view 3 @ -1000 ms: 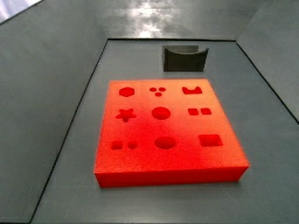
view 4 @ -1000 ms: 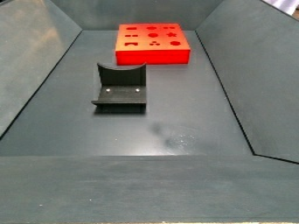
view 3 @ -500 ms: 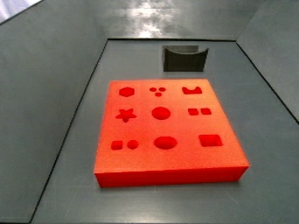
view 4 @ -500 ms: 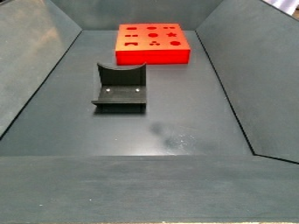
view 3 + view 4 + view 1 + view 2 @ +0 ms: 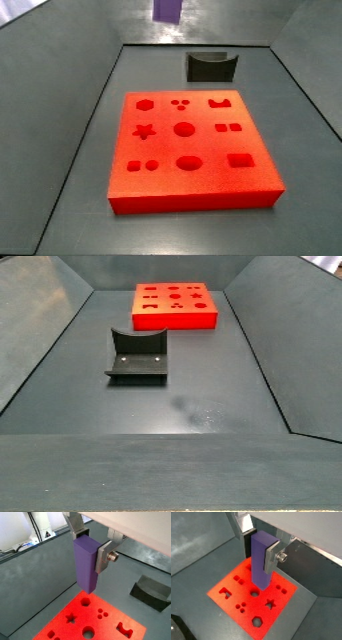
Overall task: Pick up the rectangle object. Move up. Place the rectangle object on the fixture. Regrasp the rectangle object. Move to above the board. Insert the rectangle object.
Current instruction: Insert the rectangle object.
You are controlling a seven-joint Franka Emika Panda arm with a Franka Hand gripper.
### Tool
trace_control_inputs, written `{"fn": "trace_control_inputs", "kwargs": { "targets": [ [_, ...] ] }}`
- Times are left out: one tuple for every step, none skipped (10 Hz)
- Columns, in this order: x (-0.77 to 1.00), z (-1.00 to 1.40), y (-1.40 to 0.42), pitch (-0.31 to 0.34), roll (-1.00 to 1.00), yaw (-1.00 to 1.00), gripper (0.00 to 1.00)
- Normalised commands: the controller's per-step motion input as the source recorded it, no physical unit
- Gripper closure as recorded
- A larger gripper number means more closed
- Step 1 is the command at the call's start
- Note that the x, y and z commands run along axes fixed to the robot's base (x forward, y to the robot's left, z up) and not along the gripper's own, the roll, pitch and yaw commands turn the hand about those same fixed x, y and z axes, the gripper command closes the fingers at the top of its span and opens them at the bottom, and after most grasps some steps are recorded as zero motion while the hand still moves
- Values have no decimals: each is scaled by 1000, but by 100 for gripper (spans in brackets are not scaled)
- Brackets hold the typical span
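My gripper (image 5: 90, 549) is shut on the rectangle object (image 5: 85, 567), a lavender-purple block that hangs upright with its lower end above the orange-red board (image 5: 107, 628). Both wrist views show this; in the second one the gripper (image 5: 259, 552) holds the block (image 5: 261, 569) high over the board (image 5: 288, 594), well apart from it. In a side view only the block's lower end (image 5: 167, 10) shows at the top edge, beyond the board (image 5: 160, 148) and the fixture (image 5: 211, 66). The gripper itself is out of both side views.
The dark fixture (image 5: 136, 356) stands on the grey floor apart from the board (image 5: 174, 322), with sloping grey walls on each side. In a wrist view the fixture (image 5: 152, 592) lies just beyond the board's far edge.
The purple block's lower end has come into a side view at its top edge; before, neither side view showed it. Board and fixture have not moved.
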Motion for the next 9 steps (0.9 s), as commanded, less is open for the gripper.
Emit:
{"fn": "trace_control_inputs", "kwargs": {
  "targets": [
    [317,-457,-80,-186,-74,-57,100],
    [714,-609,-49,-150,-47,0,100],
    [731,-551,-337,-193,-21,129,100],
    [751,-523,-286,-176,-53,160,100],
    [757,-514,-320,-179,-31,146,100],
    [740,-449,-371,-200,0,134,100],
    [726,-454,-474,-206,0,100,100],
    [669,-460,-509,-243,9,97,100],
    [634,-454,-451,-234,23,129,100]
  ]
}}
